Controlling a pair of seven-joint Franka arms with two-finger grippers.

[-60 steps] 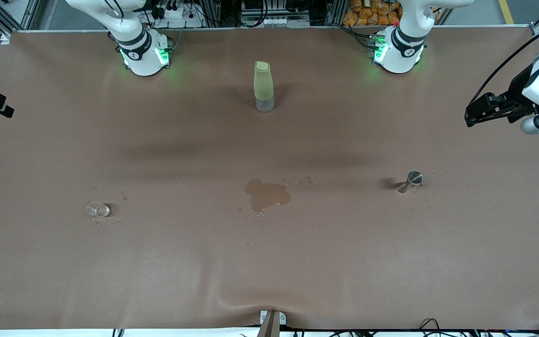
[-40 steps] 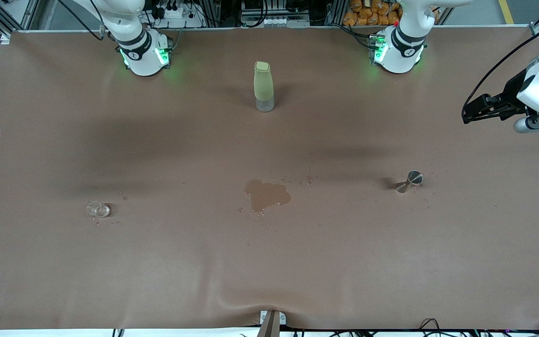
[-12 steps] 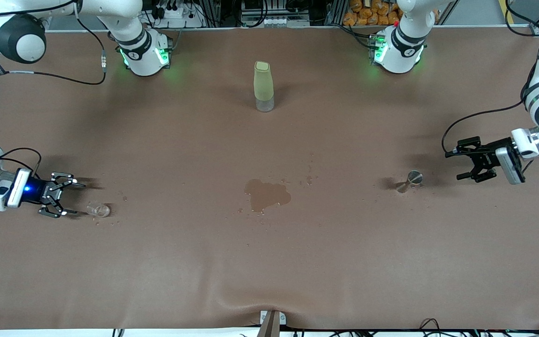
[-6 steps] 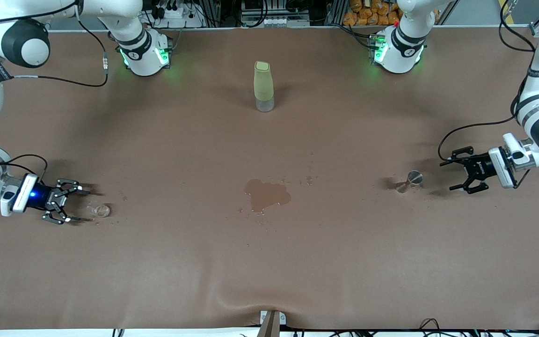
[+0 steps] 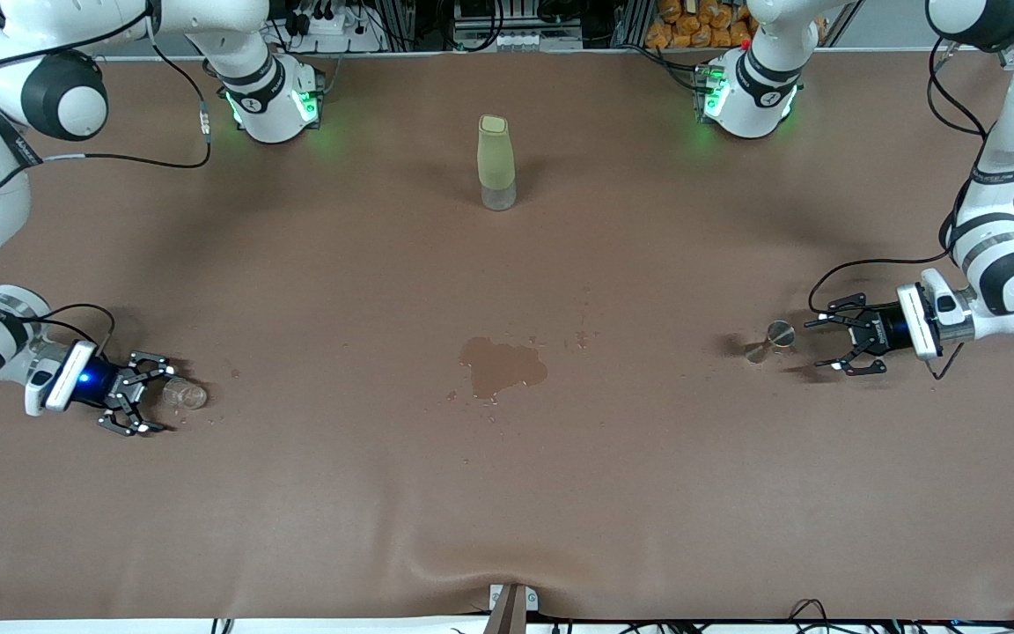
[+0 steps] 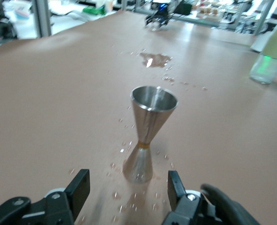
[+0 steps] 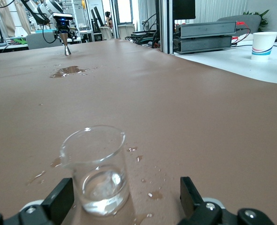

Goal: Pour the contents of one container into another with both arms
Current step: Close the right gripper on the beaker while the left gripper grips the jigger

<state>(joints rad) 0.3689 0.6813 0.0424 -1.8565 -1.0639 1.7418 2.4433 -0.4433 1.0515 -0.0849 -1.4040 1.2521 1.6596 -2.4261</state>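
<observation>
Front view: glass beaker (image 5: pixel 184 394) stands toward the right arm's end of the bench (image 5: pixel 507 493); right hand (image 5: pixel 148 401) low beside it, fingers spread, not touching; steel jigger (image 5: pixel 771 341) upright toward the left arm's end; left hand (image 5: pixel 833 343) just beside it, fingers spread and apart from it; pale-green bottle (image 5: pixel 495 162) near the bases; wet patch (image 5: pixel 502 366) mid-bench; wide bare cloth nearer the camera.
Left wrist view: jigger (image 6: pixel 148 133) between the finger pads (image 6: pixel 81 187), gaps on both sides; droplets around its foot; hollow rim visible here.
Right wrist view: beaker (image 7: pixel 97 169) holds a little clear liquid, unseen from the front; pads (image 7: pixel 63 197) flank it without contact; bench edge nearby, paper cup (image 7: pixel 264 45) on a white table.
</observation>
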